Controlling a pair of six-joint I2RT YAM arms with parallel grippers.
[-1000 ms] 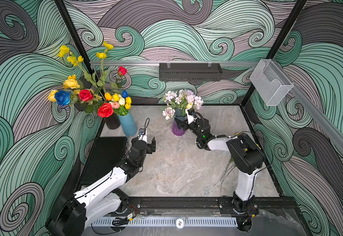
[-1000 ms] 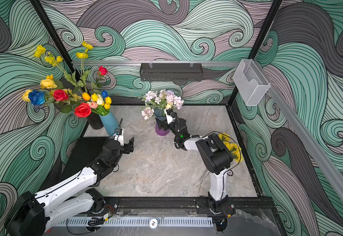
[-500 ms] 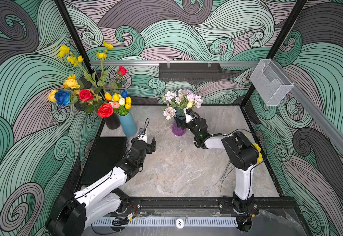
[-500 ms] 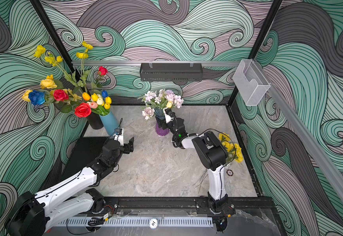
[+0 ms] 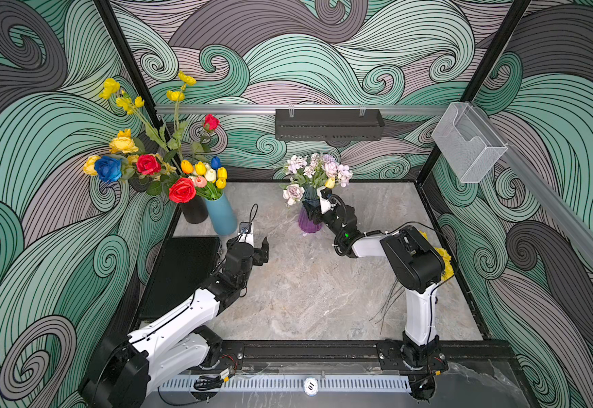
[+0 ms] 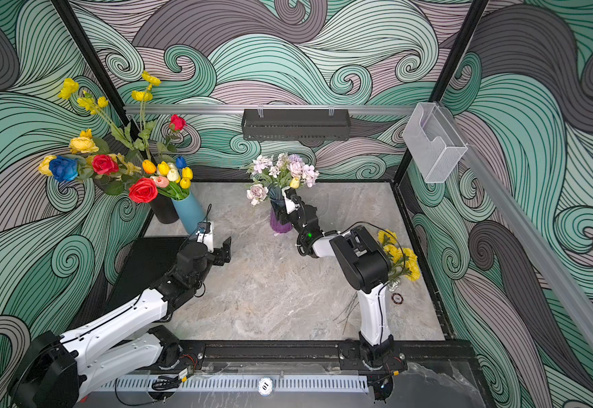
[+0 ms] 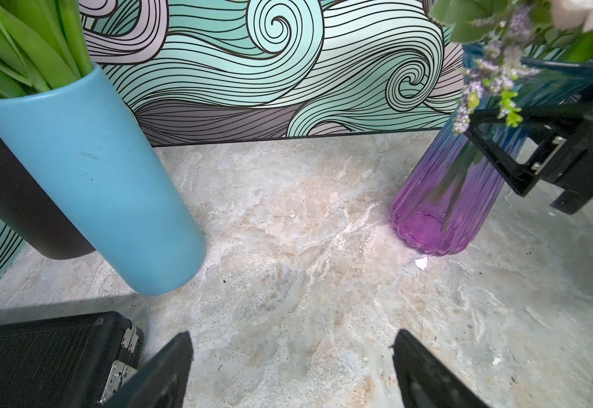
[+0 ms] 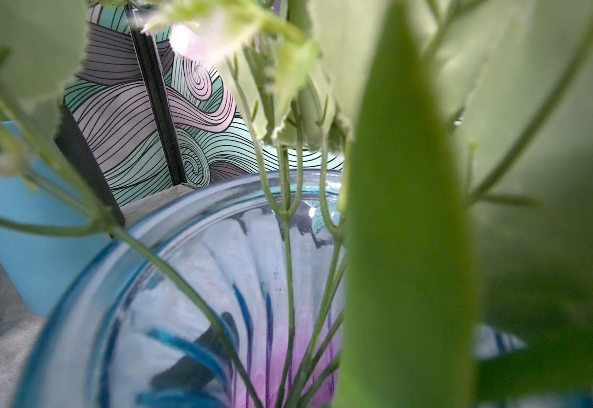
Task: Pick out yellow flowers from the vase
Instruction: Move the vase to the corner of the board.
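**Right arm closed in on the vase neck**

The right gripper [image 5: 315, 211] stood against the neck of the ribbed glass vase [image 5: 310, 223], which was blue at the rim and purple at the foot. A second before, the arm had been farther back. It had since leaned in and its black elbow had swung toward the glass vase, and over the last half second it hardly shifted. I could not tell whether its jaws stood apart or had closed on something. Its own camera showed a broad green leaf [image 8: 408, 247] and thin stems rising out of the rim.

The yellow tulip bud [image 5: 329, 182] sat in the glass vase just above that gripper, among pale lilac and white blooms [image 5: 314, 169], exactly where it had been. A heap of yellow flowers [image 6: 399, 259] lay on the marble tabletop [image 5: 305, 293], well apart from the glass vase and behind the right elbow. In a top view its edge [image 5: 444, 263] showed past the elbow, which had covered it a second earlier.

The left gripper [image 7: 291, 341] hung over the tabletop with its jaws spread wide and nothing between them. It was well away from the glass vase and had not moved. Farther off on that side stood a sky-blue cylindrical vase [image 7: 86, 176] with a matt black vase [image 7: 12, 197] just beside it.
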